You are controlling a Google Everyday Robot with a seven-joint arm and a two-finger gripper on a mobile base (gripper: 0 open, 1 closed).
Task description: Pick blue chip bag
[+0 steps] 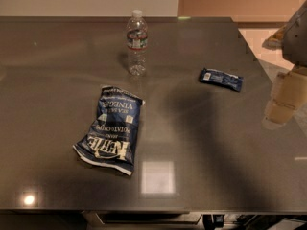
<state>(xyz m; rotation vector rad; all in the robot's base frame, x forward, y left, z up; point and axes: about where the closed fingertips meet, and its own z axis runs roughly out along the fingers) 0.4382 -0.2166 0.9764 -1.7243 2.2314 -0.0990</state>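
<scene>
The blue chip bag [112, 128] lies flat on the dark grey table [201, 143], left of centre, crinkled, with white KETTLE lettering upside down toward the front edge. My gripper [283, 102] is at the right edge of the view, over the table's right side, far to the right of the bag and well apart from it. It holds nothing that I can see.
A clear plastic water bottle [136, 42] stands upright behind the bag. A small flat blue snack packet [221, 79] lies to the right of the bottle. The table's right edge runs under my arm [297, 32]; a wall is behind the table.
</scene>
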